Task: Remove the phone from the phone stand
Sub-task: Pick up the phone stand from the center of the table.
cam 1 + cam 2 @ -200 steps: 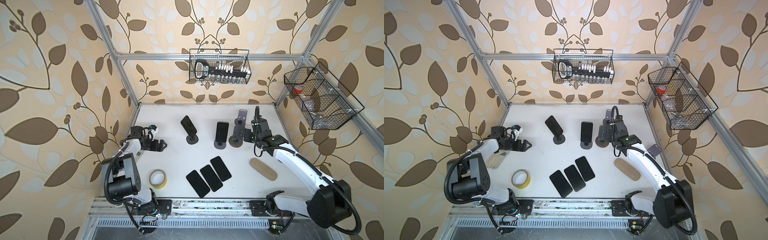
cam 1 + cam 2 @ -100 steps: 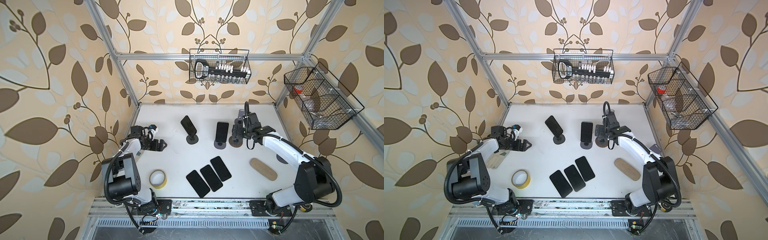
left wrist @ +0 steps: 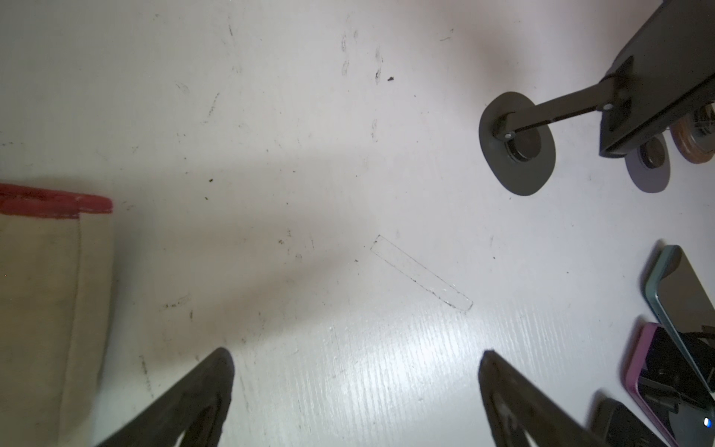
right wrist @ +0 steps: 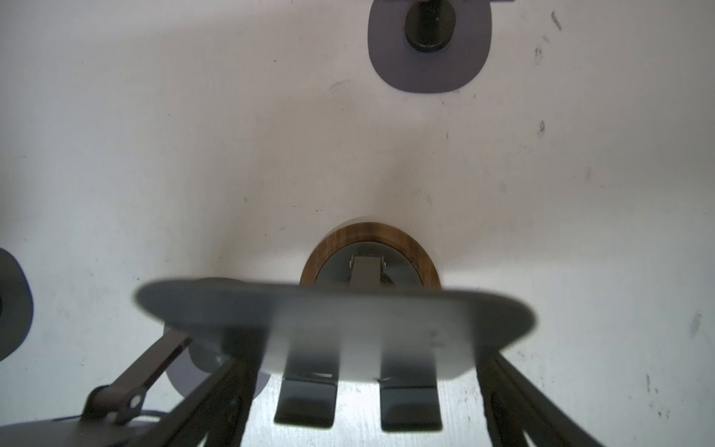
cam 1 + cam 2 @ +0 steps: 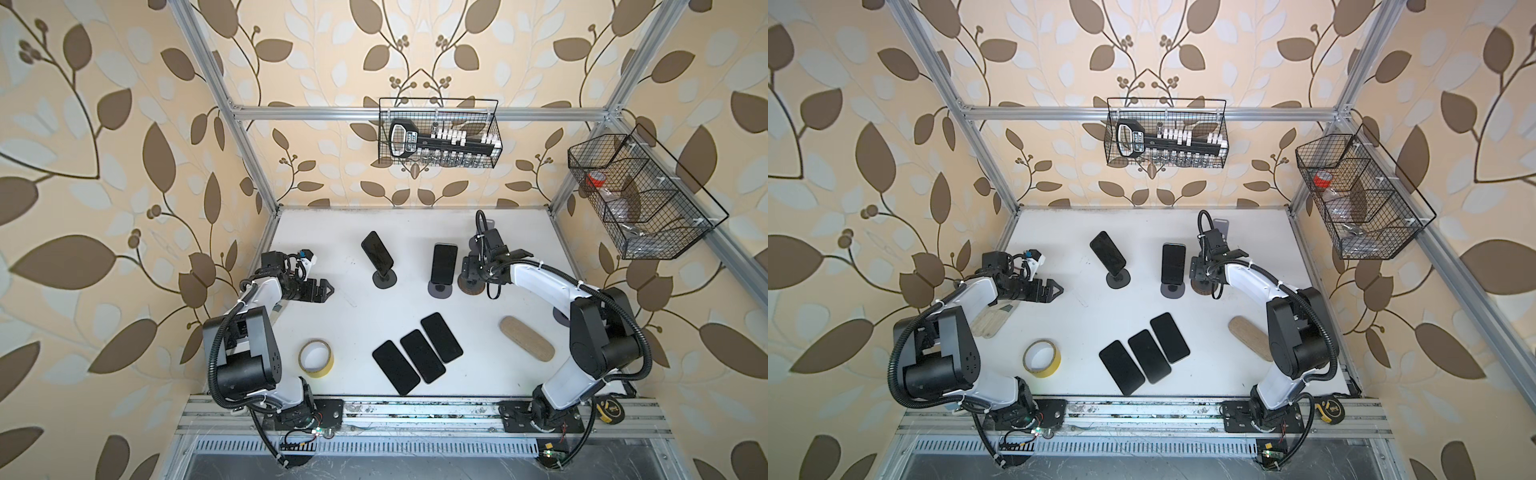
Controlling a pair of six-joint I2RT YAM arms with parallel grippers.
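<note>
An empty phone stand has a round wooden base (image 4: 371, 255) and two dark lips (image 4: 305, 402) under its grey back plate's lower edge. My right gripper (image 4: 363, 360) straddles this plate, one finger close beside each long edge, jaws still open. In a top view the right gripper (image 5: 471, 268) hangs over the wooden base (image 5: 471, 287), and another empty stand's plate peeks out behind it. My left gripper (image 3: 356, 356) is open and empty, low over the table at the left (image 5: 322, 289).
Two more stands carry black phones (image 5: 377, 253) (image 5: 444, 262) just left of the right gripper. Three black phones (image 5: 417, 357) lie flat at the front centre. A tape roll (image 5: 316, 357), a wooden oval (image 5: 527, 338) and a cloth (image 5: 990, 322) lie on the table. Wire baskets (image 5: 438, 139) hang on the walls.
My right arm swung left onto the wooden-based stand and its fingers came down on either side of the stand's grey back plate, narrowing. The left arm has not moved.
</note>
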